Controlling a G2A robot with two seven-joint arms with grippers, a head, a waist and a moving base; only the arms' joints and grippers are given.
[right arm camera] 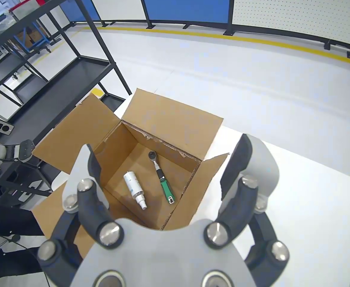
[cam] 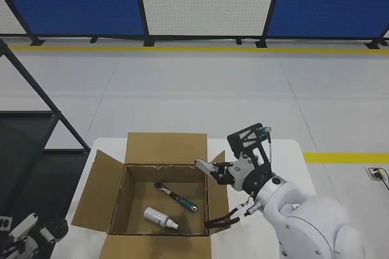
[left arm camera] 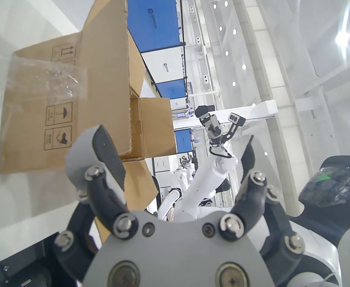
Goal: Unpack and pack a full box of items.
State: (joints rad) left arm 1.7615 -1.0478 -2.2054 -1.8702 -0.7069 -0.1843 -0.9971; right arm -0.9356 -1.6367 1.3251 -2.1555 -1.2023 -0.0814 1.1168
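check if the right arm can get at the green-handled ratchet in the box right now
Probably yes. The right gripper hangs open above the box, whose flaps are folded out, and the ratchet lies uncovered on its floor, apart from the spray bottle.

Box [right arm camera: 175, 126]: brown corrugated cardboard, matt, with the fluted core exposed at the cut rims. A patch of clear, glossy, crinkled tape [left arm camera: 43, 79] is seen stuck to one outer wall. Ratchet wrench [right arm camera: 160, 177]: head and shaft are made of bright metal, the grip of green plastic. Spray bottle [right arm camera: 134, 189]: smooth white plastic. Counter [right arm camera: 297, 198]: smooth, white, matt. Right gripper [right arm camera: 166, 147] and left gripper [left arm camera: 175, 140]: shells are finished in matt light grey, pads [right arm camera: 233, 165] and links in matt black, screws in bare metal.
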